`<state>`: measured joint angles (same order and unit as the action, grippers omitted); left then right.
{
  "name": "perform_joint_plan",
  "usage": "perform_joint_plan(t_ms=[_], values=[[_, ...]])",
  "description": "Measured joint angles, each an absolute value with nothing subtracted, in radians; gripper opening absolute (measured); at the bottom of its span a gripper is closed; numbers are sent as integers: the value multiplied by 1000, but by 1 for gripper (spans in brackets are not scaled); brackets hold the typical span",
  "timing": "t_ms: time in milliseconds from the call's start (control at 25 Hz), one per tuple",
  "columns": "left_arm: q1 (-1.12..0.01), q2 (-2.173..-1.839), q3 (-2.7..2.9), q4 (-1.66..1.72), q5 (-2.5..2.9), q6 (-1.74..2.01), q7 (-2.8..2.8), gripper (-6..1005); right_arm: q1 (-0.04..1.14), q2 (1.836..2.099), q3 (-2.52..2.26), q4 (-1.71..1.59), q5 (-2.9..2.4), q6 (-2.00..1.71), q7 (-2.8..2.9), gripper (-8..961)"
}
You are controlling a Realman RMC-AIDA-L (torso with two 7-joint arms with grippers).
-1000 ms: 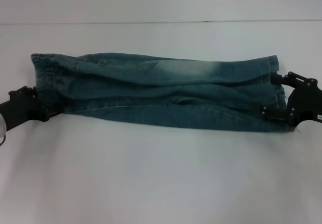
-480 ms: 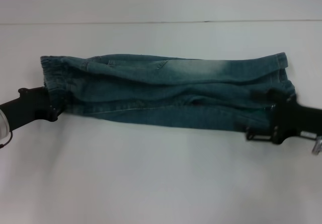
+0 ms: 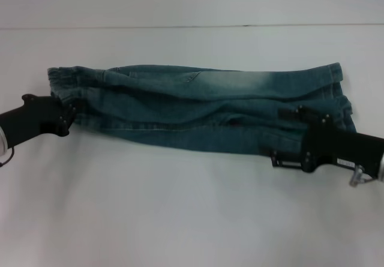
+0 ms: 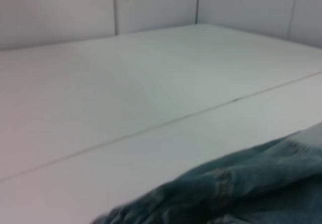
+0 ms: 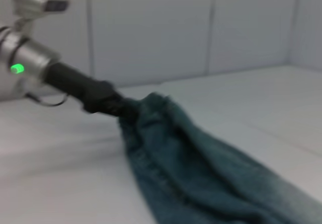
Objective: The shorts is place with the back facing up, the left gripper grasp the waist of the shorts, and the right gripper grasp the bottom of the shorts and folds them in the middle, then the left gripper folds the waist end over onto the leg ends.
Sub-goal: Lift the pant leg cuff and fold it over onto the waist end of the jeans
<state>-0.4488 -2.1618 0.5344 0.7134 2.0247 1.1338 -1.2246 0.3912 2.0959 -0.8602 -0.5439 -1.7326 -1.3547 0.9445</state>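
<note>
Fingers (image 3: 67, 112) at shorts (image 3: 198, 108) waist, white table (image 3: 180, 219), white wall (image 4: 151, 2)

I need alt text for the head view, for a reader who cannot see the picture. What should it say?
Blue denim shorts, folded lengthwise, lie stretched across a white table. The left gripper grips the ruffled waist at the left end. The right gripper lies over the leg hems at the right end, its jaws spread.
</note>
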Motion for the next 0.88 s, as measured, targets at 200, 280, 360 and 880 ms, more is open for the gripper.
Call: perform_joint_plan(t_ms=[200,280,360,880], values=[[-452,-2162,538,782,2022,1196,-1269,38,445,2098,-864,-356,-1542,-1244,772,946],[-454,-2163,538,811,2021,1226,-1285,38,482,2100,-864,-275,-1483,-1194,686,946],[-455,-2163,538,837,2021,1259,-1297,38,518,2103,-862,-212,-1443,-1157,624,908],[-457,-2160,557,930,2020,1390,-1311,39,729,2117,-827,32,-1171,-1046,357,415]])
